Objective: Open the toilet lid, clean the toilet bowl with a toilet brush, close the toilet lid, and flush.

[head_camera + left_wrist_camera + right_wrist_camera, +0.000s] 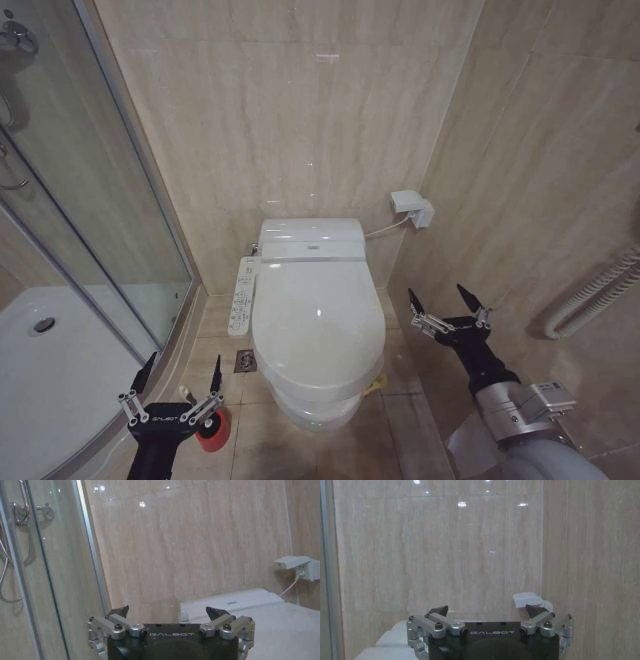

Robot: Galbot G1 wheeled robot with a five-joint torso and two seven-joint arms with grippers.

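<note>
Now both arms hover, left hand (182, 373) and right hand (447, 301) spread.

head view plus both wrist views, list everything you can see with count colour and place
toilet lid: one, pale white, shut flat over the toilet, centre
control panel: one, white, on the toilet's left side
wall socket box: one, white, on the wall right of the tank, cable running to the toilet
red cup: one, on the floor left of the toilet, behind the left pincer
shower screen: one, glass, far left
shower tray: one, white, lower left
left pincer: open, low left
right pincer: open, right of the toilet
</note>
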